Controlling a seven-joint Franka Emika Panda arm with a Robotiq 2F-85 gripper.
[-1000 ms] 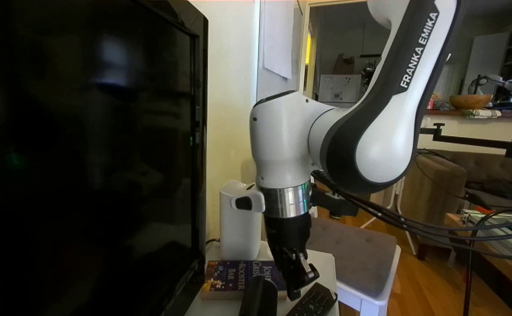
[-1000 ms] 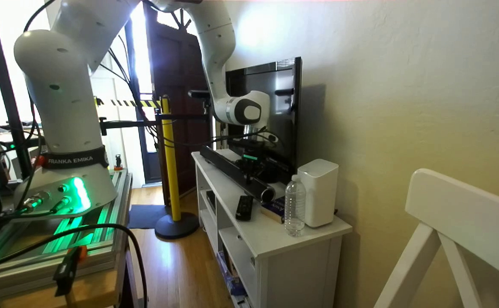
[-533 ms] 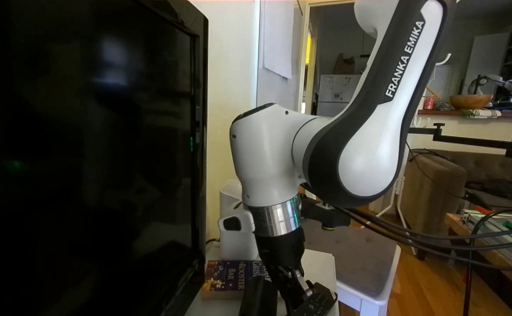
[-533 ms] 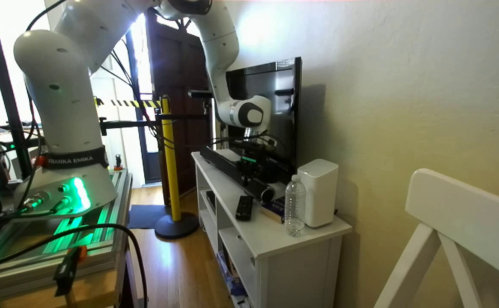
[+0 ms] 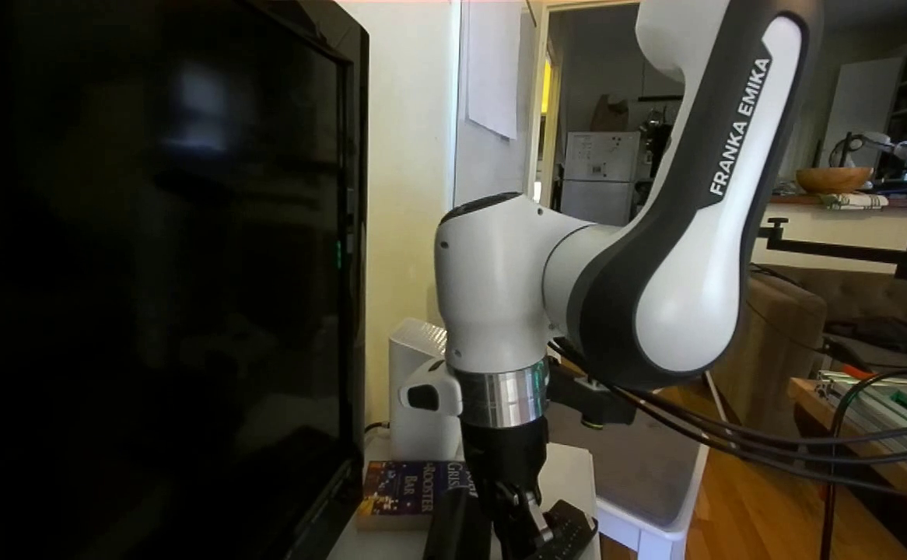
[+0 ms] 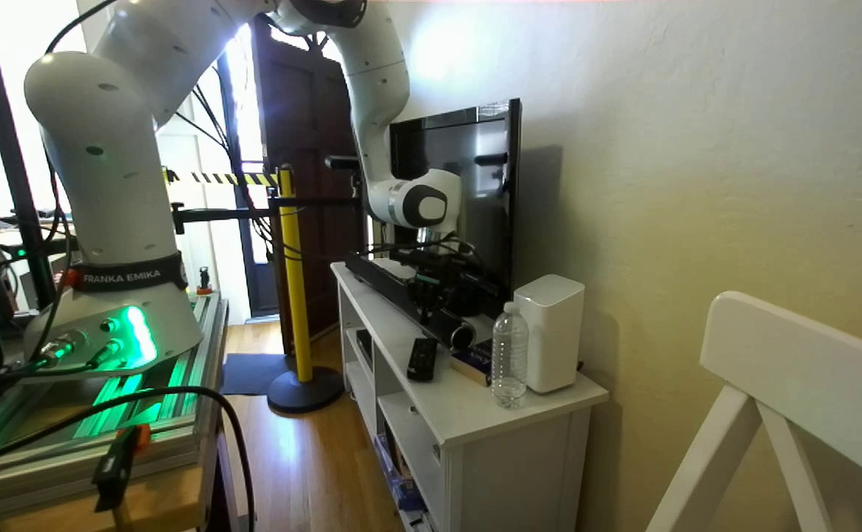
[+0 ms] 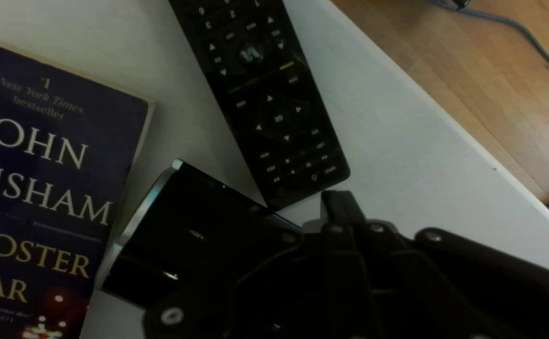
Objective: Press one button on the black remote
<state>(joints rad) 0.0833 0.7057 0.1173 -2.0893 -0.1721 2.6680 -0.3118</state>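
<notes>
The black remote (image 7: 274,108) lies face up on the white cabinet top (image 7: 397,141), its rows of buttons visible in the wrist view. It also shows in both exterior views (image 5: 570,533) (image 6: 422,360). My gripper (image 7: 343,207) is shut and empty, its fingertips together. In the wrist view the tips appear just beyond the remote's near end, beside the lower corner with the small buttons. In an exterior view the gripper (image 6: 429,314) is over the soundbar, behind the remote. Contact between the tips and any surface cannot be told.
A black soundbar (image 7: 194,240) lies beside the remote's near end, partly under the gripper. A John Grisham book (image 7: 53,179) lies beside it. A TV (image 5: 158,272) stands close to the arm. A clear bottle (image 6: 509,358) and white box (image 6: 553,332) stand at the cabinet's end.
The arm has come down toward the cabinet top. In an exterior view it first shifted left, then back a little to the right. The remote has not moved.
</notes>
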